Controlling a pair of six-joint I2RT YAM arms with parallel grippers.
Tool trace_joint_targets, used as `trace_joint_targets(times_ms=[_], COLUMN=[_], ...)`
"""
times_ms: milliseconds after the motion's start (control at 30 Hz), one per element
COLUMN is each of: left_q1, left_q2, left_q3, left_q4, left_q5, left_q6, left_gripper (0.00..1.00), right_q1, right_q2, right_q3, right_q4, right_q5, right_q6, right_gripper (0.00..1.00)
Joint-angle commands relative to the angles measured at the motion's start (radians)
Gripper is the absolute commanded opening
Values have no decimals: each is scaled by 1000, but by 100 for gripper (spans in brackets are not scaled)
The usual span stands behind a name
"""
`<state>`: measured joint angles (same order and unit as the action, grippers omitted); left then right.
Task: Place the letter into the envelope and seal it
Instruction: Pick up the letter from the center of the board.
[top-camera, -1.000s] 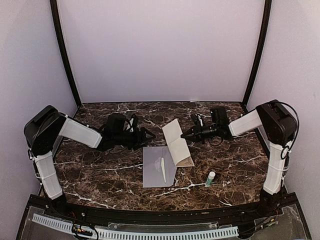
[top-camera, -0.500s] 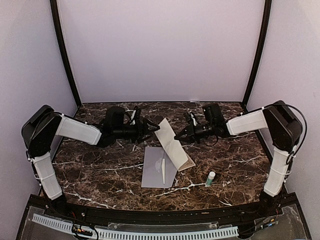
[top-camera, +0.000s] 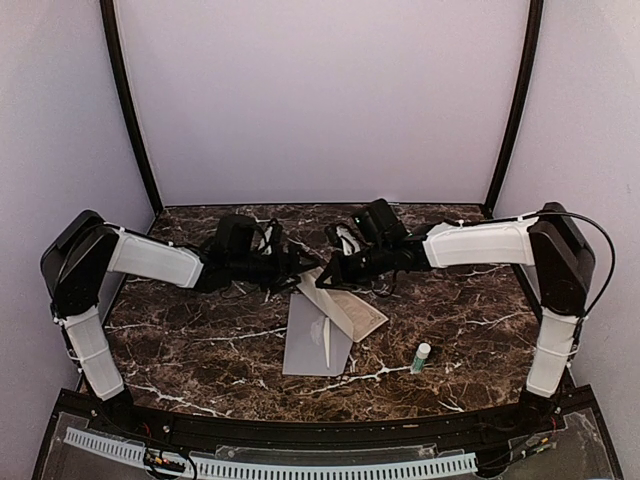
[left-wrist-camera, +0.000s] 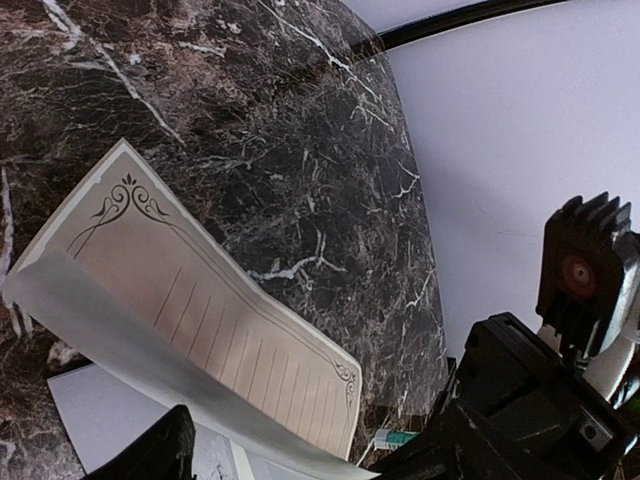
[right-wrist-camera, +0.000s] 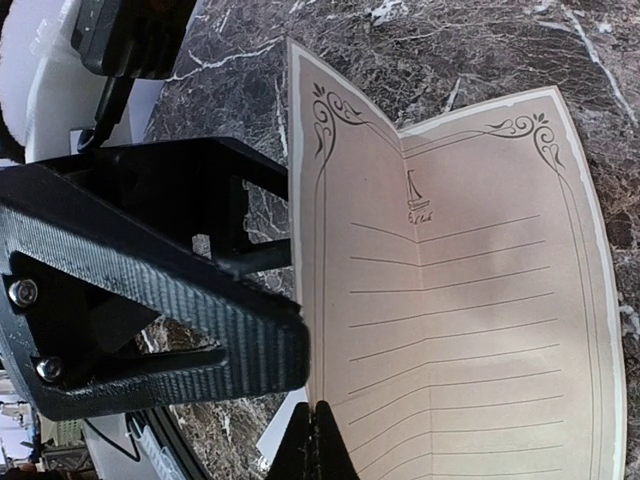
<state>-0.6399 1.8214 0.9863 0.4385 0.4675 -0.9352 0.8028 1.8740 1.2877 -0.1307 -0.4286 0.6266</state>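
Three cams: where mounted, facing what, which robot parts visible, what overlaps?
Top external: above, behind the bases, looking down on the table; left arm, right arm show.
Left wrist: on the left arm, facing across the letter toward the right arm; own fingers at bottom.
Right wrist: on the right arm, facing the letter; right gripper pinches it, left gripper beside.
All share the letter.

We record a table (top-camera: 200, 350) topped in dark brown marble pattern with white veins. A pale lilac back wall (top-camera: 320, 100) and matching side walls enclose it, joined by black posts (top-camera: 128, 110). We find the light soft and even.
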Motion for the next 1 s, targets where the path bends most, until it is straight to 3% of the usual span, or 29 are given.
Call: trace_joint_targets(times_ms=[0,233,433,633,967], left_q1=[-4,-7,-10,-12,-14], left_q2=[-56,-82,-99,-105,-99], left_q3=[-16,-64,-80,-87,-100], left_q4=[-88,-92,-98,-87,-83], left_q5=[-61,-85,-89,-92,-92], left_q6=[35,29,22,7,-4], left_gripper=[82,65,41,24,8], right_q1=[50,111,139,163,198], right_q2=[37,79,105,119,144], right_q3=[71,142,191,222,249], right_q4=[-83,-170,-221,-252,-271], right_q5=[126,235,286,324,339], right_q6=[-35,-56,-67,-74,-82], right_gripper=[0,0,0,0,1])
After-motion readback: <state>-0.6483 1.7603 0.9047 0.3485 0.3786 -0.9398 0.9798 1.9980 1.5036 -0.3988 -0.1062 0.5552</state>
